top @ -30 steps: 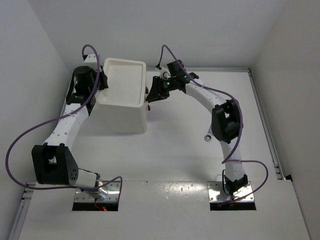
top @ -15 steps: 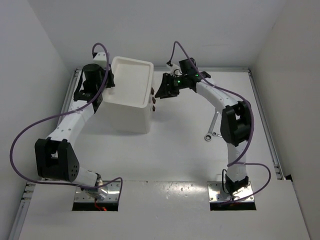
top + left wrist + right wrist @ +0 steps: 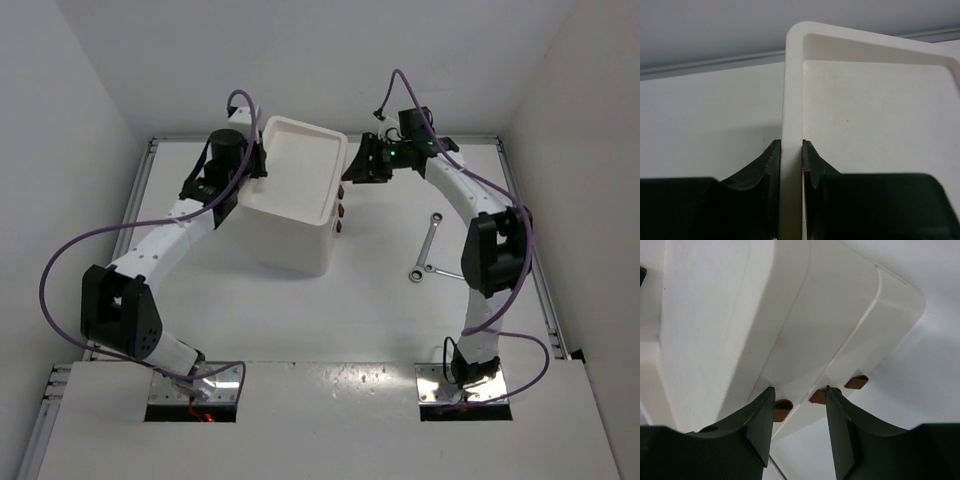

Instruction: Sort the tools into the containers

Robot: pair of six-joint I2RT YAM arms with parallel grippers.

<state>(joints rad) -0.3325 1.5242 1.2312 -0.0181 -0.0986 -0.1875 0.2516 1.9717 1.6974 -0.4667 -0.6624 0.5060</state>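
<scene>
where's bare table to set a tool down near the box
Bare table lies between the white box and the arm bases, left of the wrenches. The top tray is bare too. Crowded: the box's right side, where the right gripper hovers at the drawer handles.

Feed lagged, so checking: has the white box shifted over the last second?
Yes. The white box slid right, away from the table's left rail, toward the wrenches.

At bottom centre the left gripper (image 3: 791, 152) pinches the rim of the top tray (image 3: 793, 75), one dark finger (image 3: 769, 162) on each side. The tray's floor fills the right and the table (image 3: 705, 115) the left. A thin red sliver (image 3: 803, 175) beside the right finger is too small to identify.
</scene>
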